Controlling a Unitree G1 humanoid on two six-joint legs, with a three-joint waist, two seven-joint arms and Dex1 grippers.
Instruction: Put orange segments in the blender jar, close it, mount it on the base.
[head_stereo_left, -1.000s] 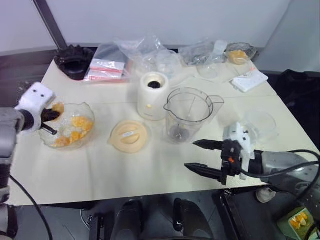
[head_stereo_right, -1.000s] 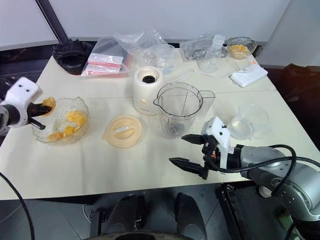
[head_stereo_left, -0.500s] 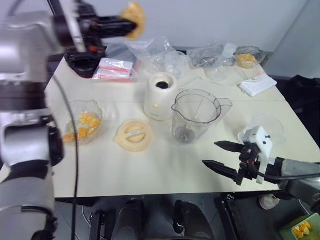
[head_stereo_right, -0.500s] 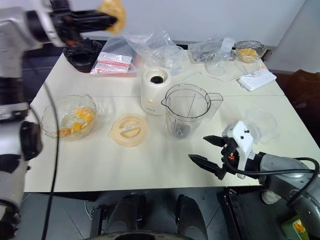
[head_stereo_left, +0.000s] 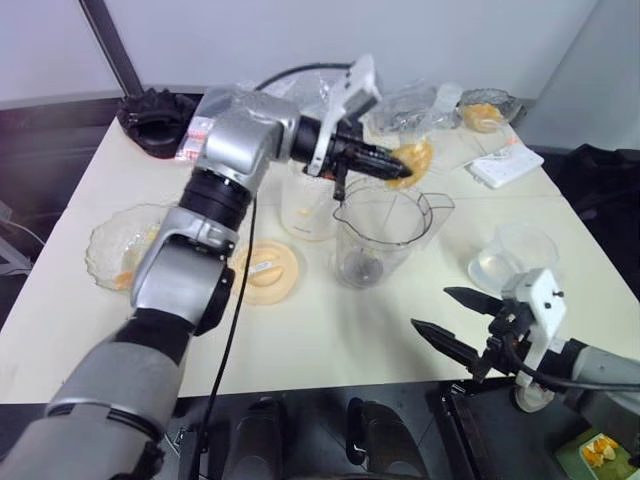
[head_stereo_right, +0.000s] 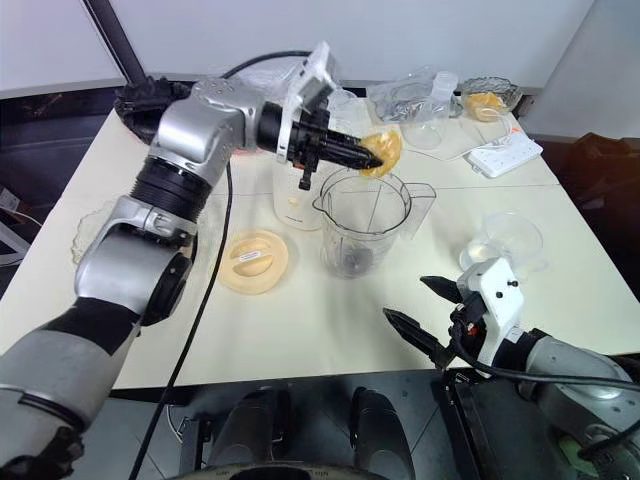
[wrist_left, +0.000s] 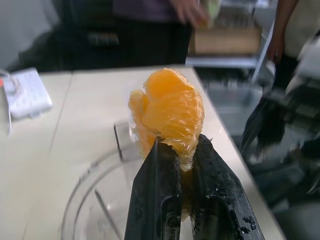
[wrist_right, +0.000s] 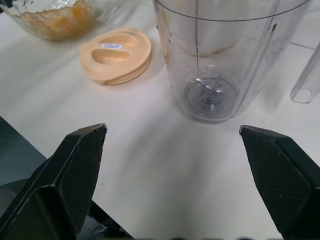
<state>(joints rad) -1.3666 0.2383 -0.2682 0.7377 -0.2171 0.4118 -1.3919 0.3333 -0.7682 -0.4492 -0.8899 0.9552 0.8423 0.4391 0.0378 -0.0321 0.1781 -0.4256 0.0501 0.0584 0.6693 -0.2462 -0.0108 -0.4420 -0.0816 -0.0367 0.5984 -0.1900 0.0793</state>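
Observation:
My left gripper (head_stereo_left: 392, 165) is shut on an orange segment (head_stereo_left: 413, 159), holding it just above the far rim of the blender jar (head_stereo_left: 378, 232). The left wrist view shows the black fingers (wrist_left: 155, 190) pinching the glossy orange segment (wrist_left: 168, 110) over the jar's rim (wrist_left: 82, 205). The clear jar stands upright mid-table, with its dark blade (wrist_right: 210, 95) at the bottom. The white base (head_stereo_right: 290, 205) sits just left of it, partly behind my arm. More orange segments lie in the scalloped glass bowl (wrist_right: 52, 17) at the left. My right gripper (head_stereo_left: 432, 309) hovers open at the near table edge, right of the jar.
A peach-coloured lid (head_stereo_left: 268, 272) lies flat left of the jar. A smaller clear jug (head_stereo_left: 512, 256) stands at the right. Plastic bags (head_stereo_left: 228, 125), a black ring (head_stereo_left: 152, 120), a power strip (head_stereo_left: 503, 160) and another bowl (head_stereo_left: 483, 106) line the back. A person (wrist_left: 187, 10) stands beyond the table.
My left arm lifted an orange segment out of the glass bowl, swung high and right, and now holds it over the jar. The right gripper stayed open and drifted slightly to the right.

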